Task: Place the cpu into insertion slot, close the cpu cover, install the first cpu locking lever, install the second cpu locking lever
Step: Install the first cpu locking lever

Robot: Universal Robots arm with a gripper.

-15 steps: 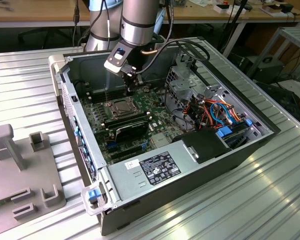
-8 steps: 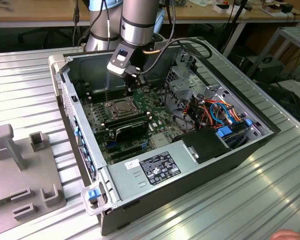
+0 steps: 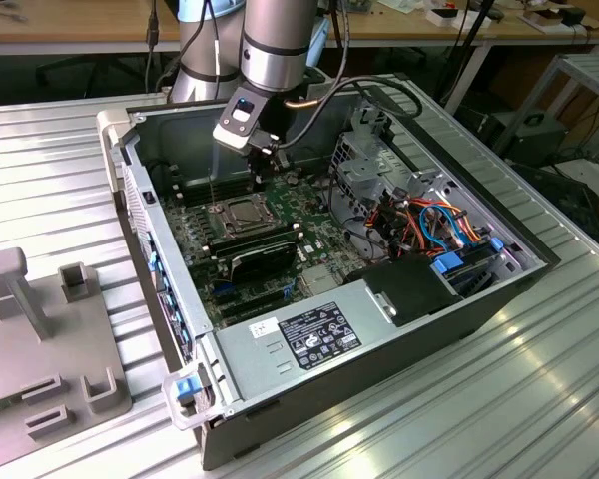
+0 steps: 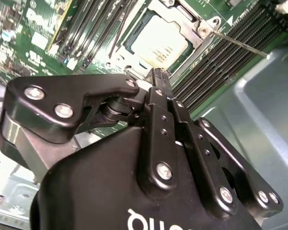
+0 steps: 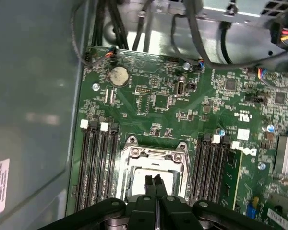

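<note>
One cpu [image 5: 137,184], one cpu cover [image 5: 156,154], one coin battery [image 5: 118,75] and one pincer [image 5: 154,181].

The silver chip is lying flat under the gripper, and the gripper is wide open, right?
Not quite. The gripper is shut, not wide open: in the first wrist view its fingers are pressed together with nothing between them. The silver chip does lie flat under it.
</note>
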